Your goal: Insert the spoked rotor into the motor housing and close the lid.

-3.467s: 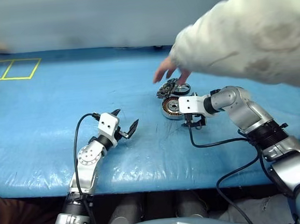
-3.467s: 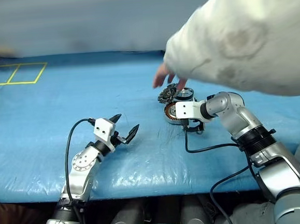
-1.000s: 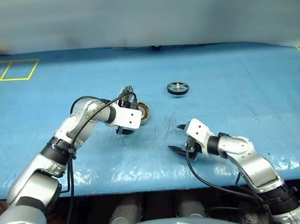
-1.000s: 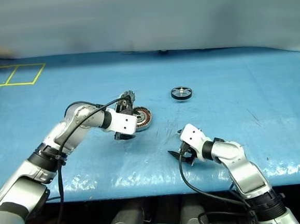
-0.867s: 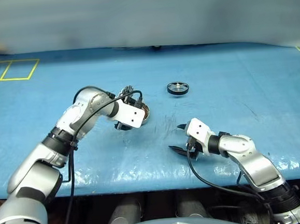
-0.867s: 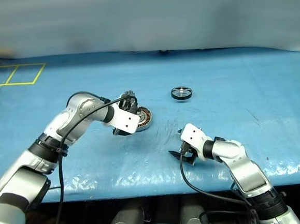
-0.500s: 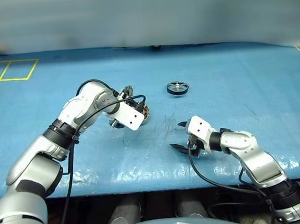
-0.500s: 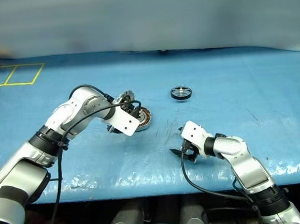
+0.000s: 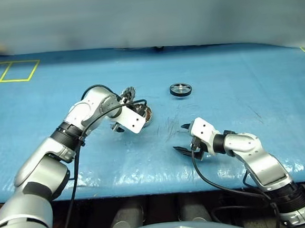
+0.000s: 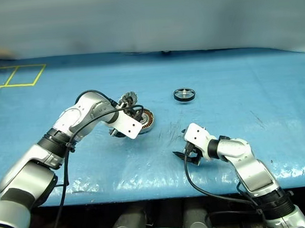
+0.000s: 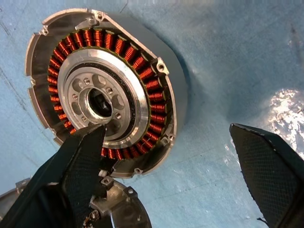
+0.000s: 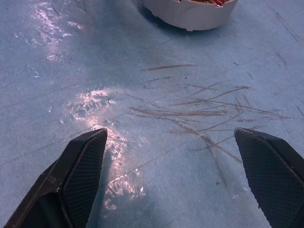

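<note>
Even light, glare on table

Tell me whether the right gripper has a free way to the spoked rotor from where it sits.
Probably yes. The right gripper is open, and only bare blue mat lies between it and the spoked rotor, which sits alone farther back.

Head cameras overlook the table; both wrist cameras see the motor housing.

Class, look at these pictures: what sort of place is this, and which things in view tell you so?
Probably a robotics lab or test bench for assembly practice. A table under a scuffed blue sheet carries loose motor parts: a housing with copper windings and a spoked rotor. Yellow tape squares mark out zones on the sheet.
</note>
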{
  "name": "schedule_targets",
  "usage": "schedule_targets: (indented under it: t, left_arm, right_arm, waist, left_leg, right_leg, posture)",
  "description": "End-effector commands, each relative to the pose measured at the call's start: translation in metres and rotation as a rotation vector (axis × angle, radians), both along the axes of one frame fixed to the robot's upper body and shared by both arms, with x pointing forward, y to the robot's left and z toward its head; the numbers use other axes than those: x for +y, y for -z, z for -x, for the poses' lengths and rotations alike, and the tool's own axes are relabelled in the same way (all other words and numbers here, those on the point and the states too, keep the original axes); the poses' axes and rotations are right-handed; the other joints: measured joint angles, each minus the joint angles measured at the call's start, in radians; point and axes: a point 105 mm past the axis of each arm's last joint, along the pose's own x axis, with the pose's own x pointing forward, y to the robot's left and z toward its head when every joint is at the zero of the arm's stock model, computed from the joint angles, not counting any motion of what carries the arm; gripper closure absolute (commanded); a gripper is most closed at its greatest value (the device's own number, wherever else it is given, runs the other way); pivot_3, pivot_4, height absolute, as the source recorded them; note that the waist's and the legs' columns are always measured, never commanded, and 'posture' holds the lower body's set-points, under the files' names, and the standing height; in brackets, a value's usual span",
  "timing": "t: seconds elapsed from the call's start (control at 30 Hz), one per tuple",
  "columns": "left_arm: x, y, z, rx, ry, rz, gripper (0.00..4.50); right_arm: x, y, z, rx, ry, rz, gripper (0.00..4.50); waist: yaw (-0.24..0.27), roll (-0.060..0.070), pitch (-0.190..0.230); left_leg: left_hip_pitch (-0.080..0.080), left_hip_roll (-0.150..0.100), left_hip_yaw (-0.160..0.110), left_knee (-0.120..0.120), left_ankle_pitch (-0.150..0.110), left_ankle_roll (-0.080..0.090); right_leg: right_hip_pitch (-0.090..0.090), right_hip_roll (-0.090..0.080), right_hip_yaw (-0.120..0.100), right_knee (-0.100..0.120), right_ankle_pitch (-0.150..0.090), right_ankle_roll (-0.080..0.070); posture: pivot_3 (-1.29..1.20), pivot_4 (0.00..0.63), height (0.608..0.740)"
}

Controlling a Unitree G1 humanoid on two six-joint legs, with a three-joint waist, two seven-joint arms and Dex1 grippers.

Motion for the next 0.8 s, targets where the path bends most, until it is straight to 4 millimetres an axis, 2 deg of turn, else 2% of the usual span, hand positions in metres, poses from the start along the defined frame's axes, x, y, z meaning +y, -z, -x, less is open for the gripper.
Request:
schedule_targets:
  t: [0.03, 0.4, 0.63, 0.8]
  left_arm:
    - [-0.005, -0.003, -0.003, -0.019, 0.020, -0.002, 0.00]
    - [-0.013, -0.019, -0.003, -0.081, 0.048, 0.002, 0.00]
    - [-0.018, -0.017, -0.001, -0.077, 0.065, 0.002, 0.00]
    - [-0.013, -0.010, 0.000, -0.055, 0.053, -0.023, 0.00]
  right_arm:
    - [0.002, -0.009, -0.001, -0.034, -0.013, -0.002, 0.03]
    - [-0.002, -0.006, -0.002, -0.025, -0.004, 0.007, 0.03]
    - [-0.001, -0.005, -0.003, -0.024, -0.009, 0.010, 0.03]
    - [-0.001, -0.005, -0.003, -0.028, -0.005, 0.010, 0.03]
  waist:
    - [0.000, 0.000, 0.000]
    - [0.000, 0.000, 0.000]
    - [-0.001, 0.000, 0.000]
    - [-0.001, 0.000, 0.000]
  left_leg:
    - [0.000, 0.000, 0.000, 0.000, 0.000, 0.000]
    - [0.000, 0.000, 0.000, 0.001, 0.000, 0.000]
    - [0.000, 0.000, 0.000, 0.001, 0.000, 0.000]
    - [0.000, 0.000, 0.000, 0.001, 0.000, 0.000]
  right_leg:
    - [0.000, 0.000, 0.000, 0.000, 0.000, 0.000]
    - [0.000, 0.000, 0.000, 0.000, 0.000, 0.000]
    - [0.000, 0.000, 0.000, 0.000, 0.000, 0.000]
    - [0.000, 0.000, 0.000, 0.000, 0.000, 0.000]
  posture:
    - [0.00, 0.150, 0.740]
    - [0.00, 0.150, 0.740]
    - [0.00, 0.150, 0.740]
    - [0.00, 0.150, 0.740]
